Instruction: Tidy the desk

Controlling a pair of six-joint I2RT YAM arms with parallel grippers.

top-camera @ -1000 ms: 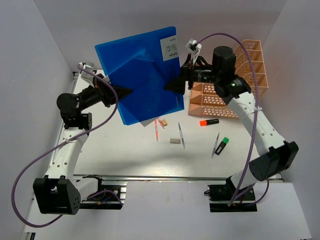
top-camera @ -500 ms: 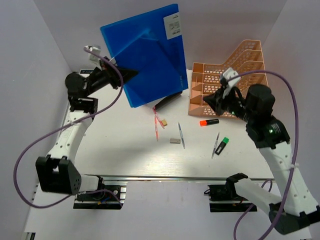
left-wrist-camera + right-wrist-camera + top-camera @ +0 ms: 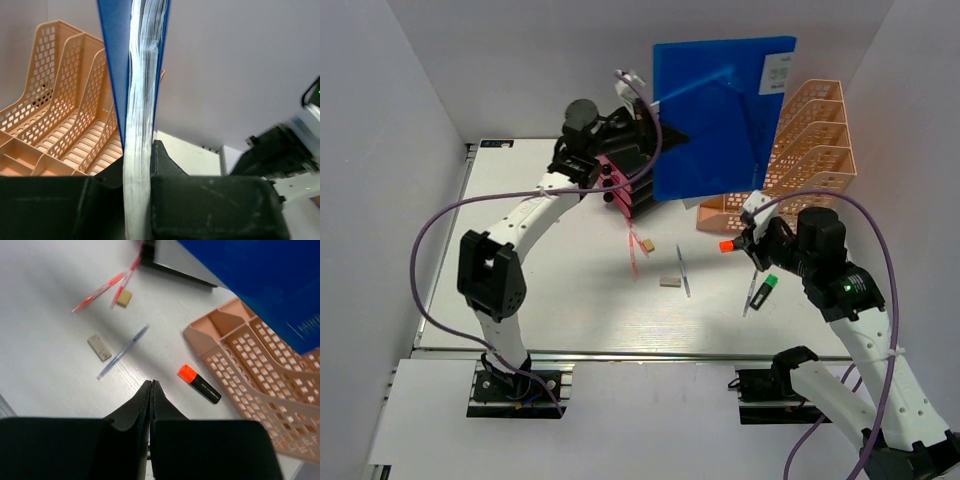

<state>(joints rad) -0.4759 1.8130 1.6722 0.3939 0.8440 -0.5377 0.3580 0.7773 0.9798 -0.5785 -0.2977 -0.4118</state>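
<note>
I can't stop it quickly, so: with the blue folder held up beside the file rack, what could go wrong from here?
The left gripper pinches the blue folder by one edge only, so it may swing or slip, and its white sheets could slide out. Lowered off-line, it could hit a divider of the peach rack and shove it. The shut, empty right gripper hangs near the folder's lower corner, by the orange highlighter; they might collide.

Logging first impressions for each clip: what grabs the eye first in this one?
A big blue folder is held upright in the air by the left gripper, close by the peach file rack at the desk's far right. Below, the right gripper hangs shut and empty over a blue pen and an orange-capped highlighter lying loose on the white desk.
</note>
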